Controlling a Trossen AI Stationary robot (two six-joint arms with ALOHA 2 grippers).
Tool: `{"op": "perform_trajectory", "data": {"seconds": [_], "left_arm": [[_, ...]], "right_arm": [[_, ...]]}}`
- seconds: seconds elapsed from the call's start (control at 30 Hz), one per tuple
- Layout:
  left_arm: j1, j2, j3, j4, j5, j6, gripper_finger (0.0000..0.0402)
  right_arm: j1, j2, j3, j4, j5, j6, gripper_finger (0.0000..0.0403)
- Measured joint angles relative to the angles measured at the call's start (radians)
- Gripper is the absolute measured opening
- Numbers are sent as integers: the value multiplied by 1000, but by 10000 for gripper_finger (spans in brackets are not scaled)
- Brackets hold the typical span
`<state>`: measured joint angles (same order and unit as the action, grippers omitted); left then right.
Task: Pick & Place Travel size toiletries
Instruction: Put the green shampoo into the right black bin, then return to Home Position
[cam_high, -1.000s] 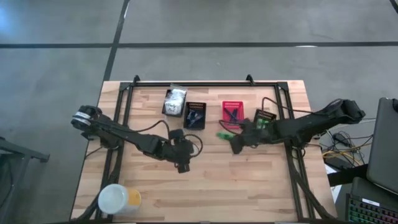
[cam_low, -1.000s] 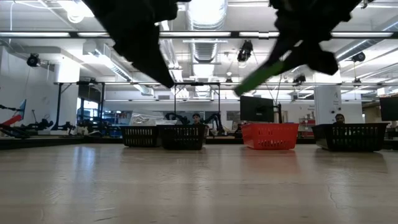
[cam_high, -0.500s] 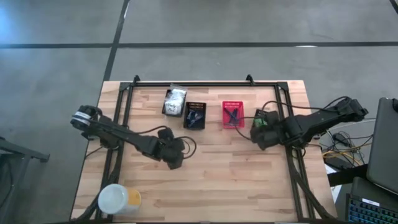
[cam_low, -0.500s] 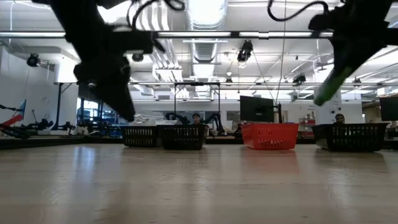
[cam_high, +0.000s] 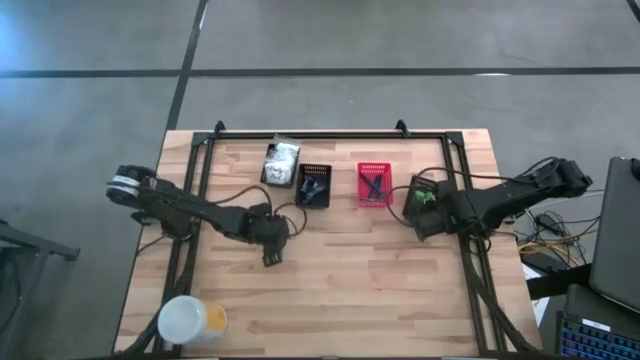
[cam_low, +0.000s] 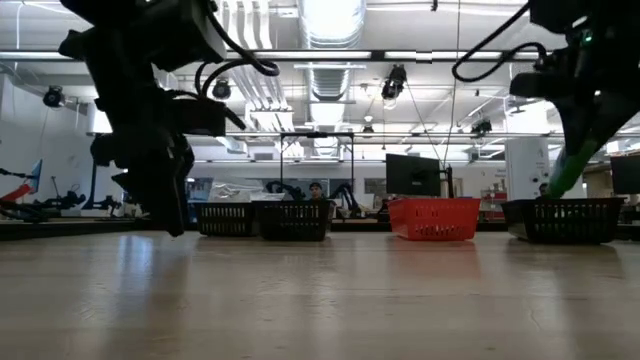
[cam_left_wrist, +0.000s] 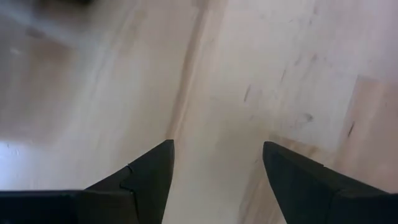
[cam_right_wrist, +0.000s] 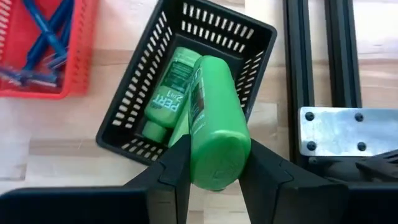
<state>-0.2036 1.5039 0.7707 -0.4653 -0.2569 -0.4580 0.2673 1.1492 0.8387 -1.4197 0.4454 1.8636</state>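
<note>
Right wrist view: green bottle held over its black basket.

The bottle is clamped between the right gripper fingers, directly above a like green pack already lying inside, evidently so that it drops among matching items. The left gripper is moving slowly, spread and empty above bare table.

A light wooden table was seen carrying four small baskets in a row; nearest the red basket, two black baskets were set.
</note>
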Motion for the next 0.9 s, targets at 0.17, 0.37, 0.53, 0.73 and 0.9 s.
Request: {"op": "perform_trajectory", "data": {"seconds": [0.17,0.37,0.53,0.73,0.9], "left_arm": [[60,-94,-49,47,41,37,250],[119,-228,-87,53,56,79,250],[144,-336,-108,51,72,80,250],[150,-432,-123,47,108,67,250],[152,-487,-120,45,109,48,249]], "right_arm": [[-43,14,-54,28,13,-2,110],[-80,79,-82,40,104,38,123],[-92,148,-84,63,87,21,135],[-92,193,-84,105,23,63,173],[-90,174,-79,169,-1,17,207]]}}
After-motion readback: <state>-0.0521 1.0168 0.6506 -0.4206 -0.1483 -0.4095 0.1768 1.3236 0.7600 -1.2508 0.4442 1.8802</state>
